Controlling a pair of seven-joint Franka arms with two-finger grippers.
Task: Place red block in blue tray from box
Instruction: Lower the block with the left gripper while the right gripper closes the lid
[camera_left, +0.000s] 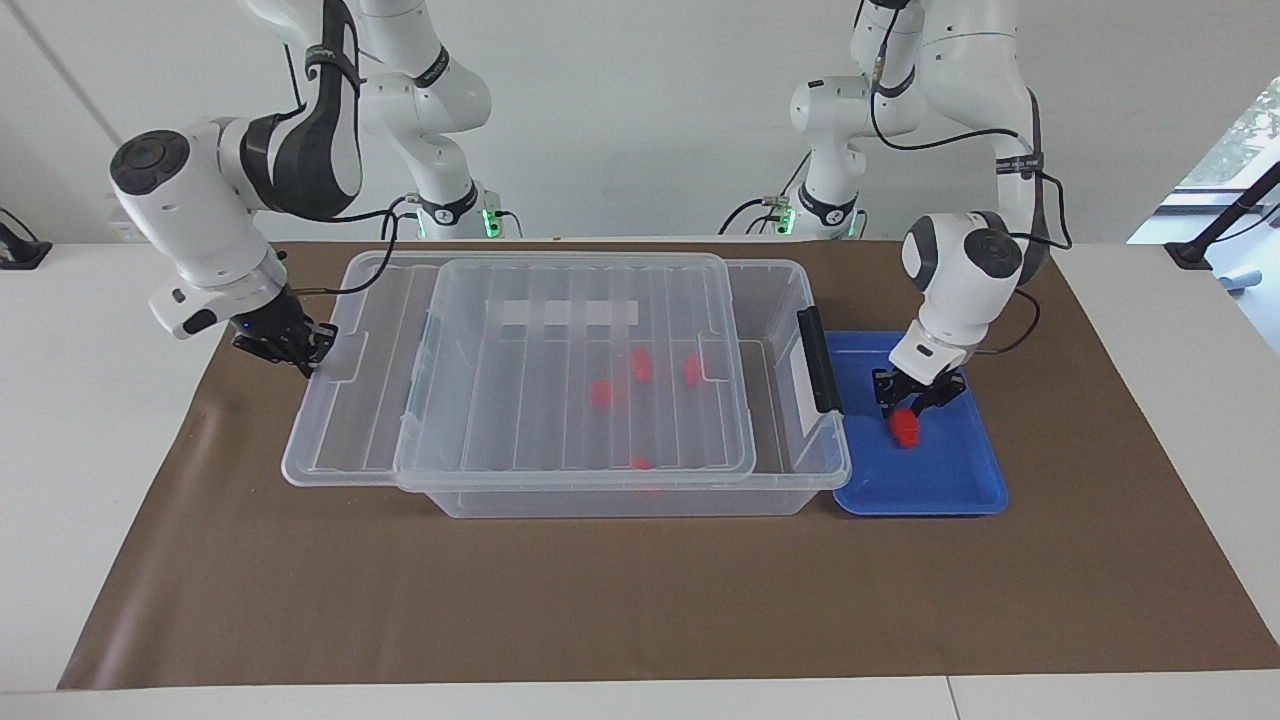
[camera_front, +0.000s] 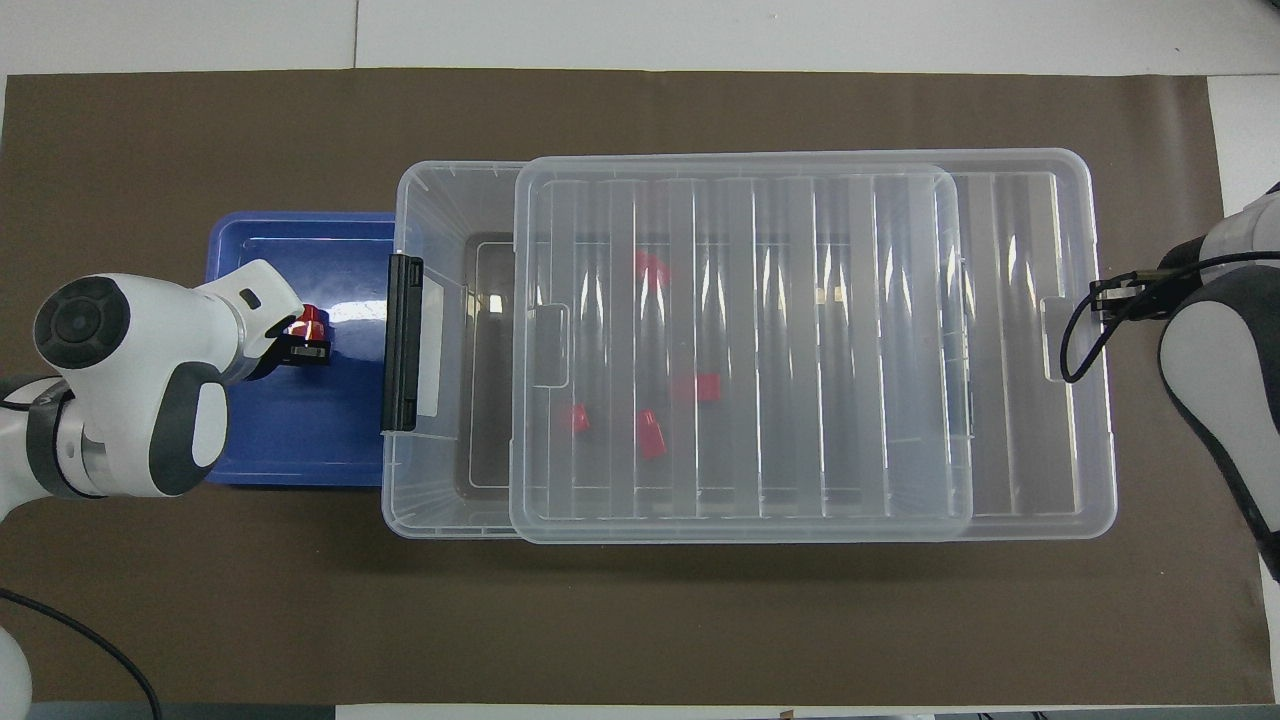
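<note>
Block's down in the tray, lid's the worry

Left gripper, jaws spread just above the red block lying in the blue tray. Right gripper pinches the lid edge; if it slips, the lid could skid off the box.

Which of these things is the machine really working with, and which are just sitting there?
In use:
- red block, under the left gripper in the blue tray
- box, four more red blocks inside
- clear lid, partly across the box, the right gripper at its edge

Just lying there:
- brown mat under everything
</note>
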